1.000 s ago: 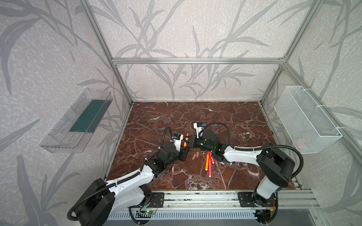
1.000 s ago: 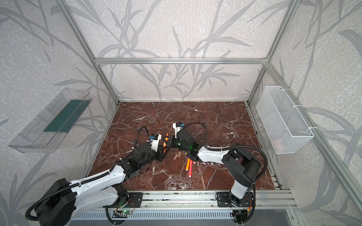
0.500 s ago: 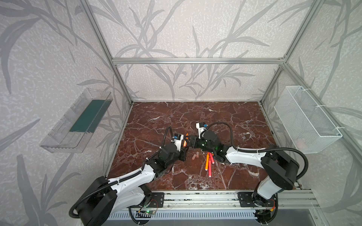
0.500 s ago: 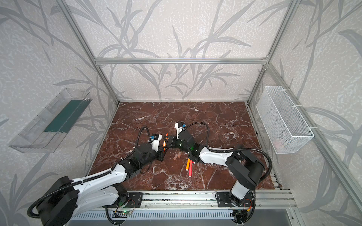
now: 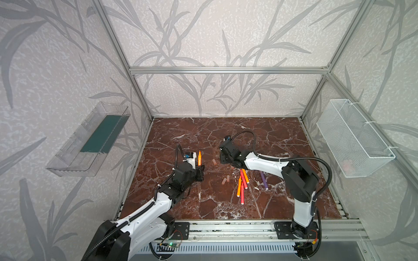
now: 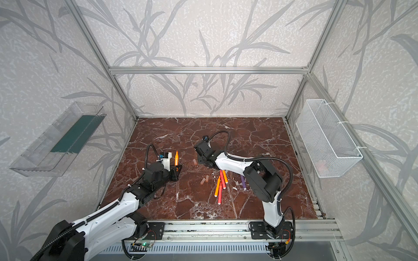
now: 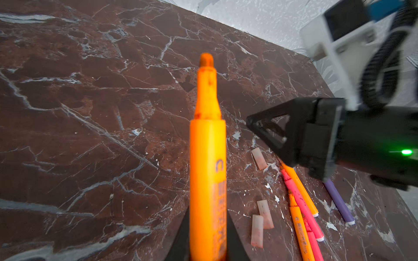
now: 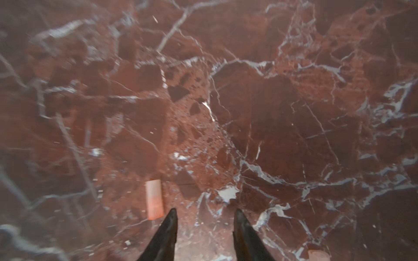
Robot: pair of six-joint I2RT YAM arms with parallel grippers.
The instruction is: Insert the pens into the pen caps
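Top views first: the left gripper [image 5: 200,167] is pinched tight on an orange pen [image 5: 199,158], held upright, bare tip up, over the marble table [image 5: 203,135]. The right gripper [image 5: 222,161] sits low, just beside a lone cap [image 5: 214,161]. Two more caps [image 5: 226,179] and the loose pens [image 5: 241,185] lie nearby, nothing capped yet. Left wrist view: orange pen [image 7: 208,169] fills the middle, fingers [image 7: 235,241] pressed on its barrel. Right wrist view, blurry: fingers [image 8: 167,230] spread, nothing between them, lone cap [image 8: 154,200] just outside one tip, prob. not lined up. Step in hand, I'd say: fetching a cap for pen no. 1. Next move calls for sliding over that cap, straddling it, closing, then lifting it to the tip.
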